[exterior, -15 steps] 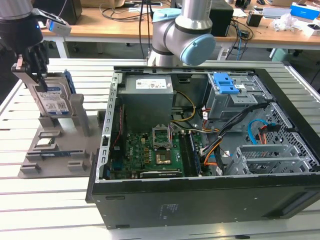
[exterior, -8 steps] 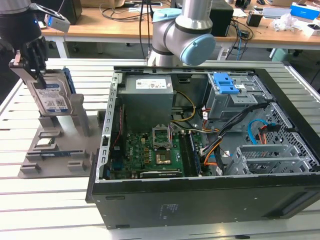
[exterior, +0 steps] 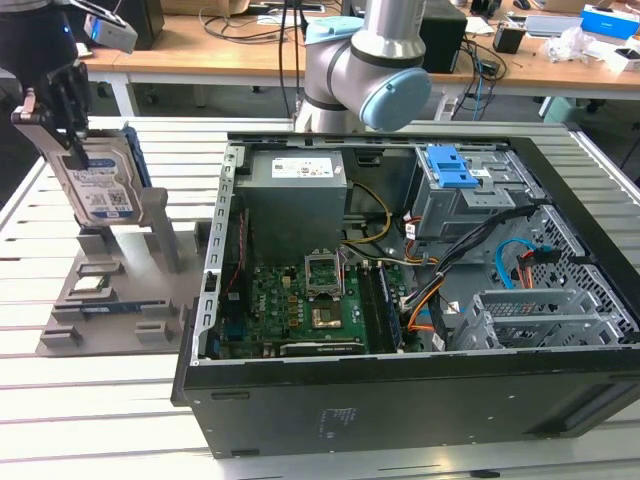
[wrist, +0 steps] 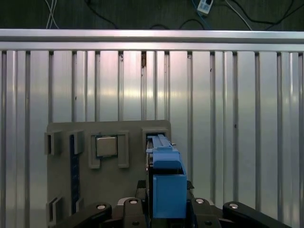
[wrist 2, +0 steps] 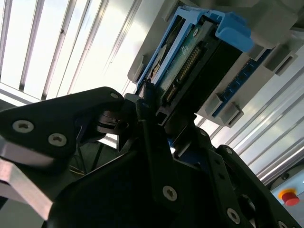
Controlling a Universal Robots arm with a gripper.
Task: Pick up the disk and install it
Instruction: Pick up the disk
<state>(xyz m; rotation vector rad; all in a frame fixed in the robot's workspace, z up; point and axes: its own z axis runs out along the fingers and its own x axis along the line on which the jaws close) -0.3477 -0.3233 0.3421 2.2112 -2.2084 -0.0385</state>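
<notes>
Half done at best: the hand (exterior: 68, 125) is clamped on the disk (exterior: 103, 190), upright over the grey holder (exterior: 110, 320), well apart from the open PC case (exterior: 400, 400). Install's not done.

Open computer case (exterior: 400, 410) is laid on its side on slatted aluminium tabletop (exterior: 120, 400). Green motherboard (exterior: 280, 300), grey power supply (exterior: 295, 190), blue ridged latch (exterior: 455, 170) and cables (exterior: 480, 235) are seen inside. Grey fixture tray (exterior: 100, 325) is set just beside the case, at the exterior view's left; processor chip (wrist: 106, 146) is seated in it.
</notes>
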